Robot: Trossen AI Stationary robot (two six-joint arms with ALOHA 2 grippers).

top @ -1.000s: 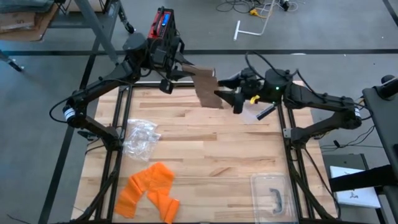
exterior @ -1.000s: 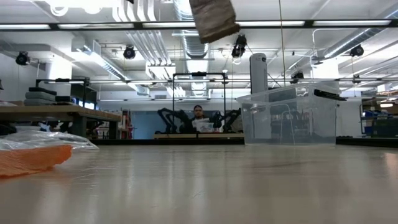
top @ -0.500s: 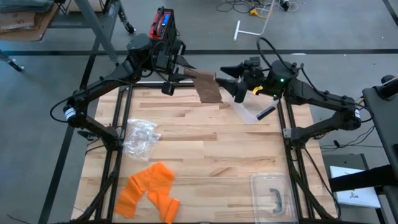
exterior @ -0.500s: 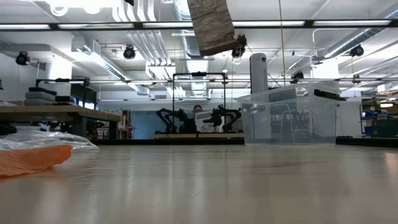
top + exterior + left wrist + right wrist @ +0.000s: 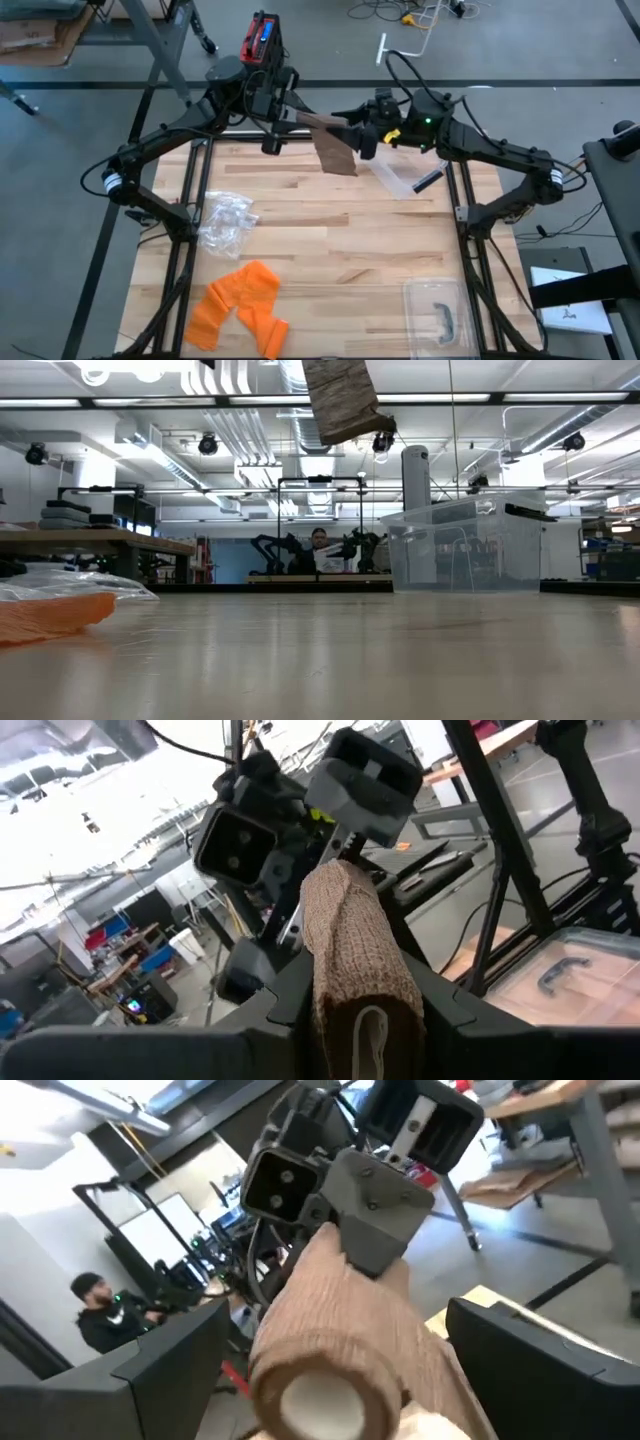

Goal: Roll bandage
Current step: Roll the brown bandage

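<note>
Left gripper (image 5: 292, 112) pinches one end of the tan bandage (image 5: 334, 148), held in the air over the far edge of the surface (image 5: 330, 260). Right gripper (image 5: 352, 128), fingers spread wide, sits around the rolled end without clamping it. Bandage tail hangs free, well above the wood. Orange cloth (image 5: 240, 305), plastic bag (image 5: 226, 221) near left; clear box (image 5: 438, 312) near right; middle boards bare.

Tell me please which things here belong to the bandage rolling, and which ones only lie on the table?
Belonging to the job:
- tan woven bandage, held up between the arms
- left gripper, shut on the bandage
- right gripper, open around the roll end

Only lying about:
- orange fabric strips
- crumpled clear plastic bag
- clear plastic box
</note>
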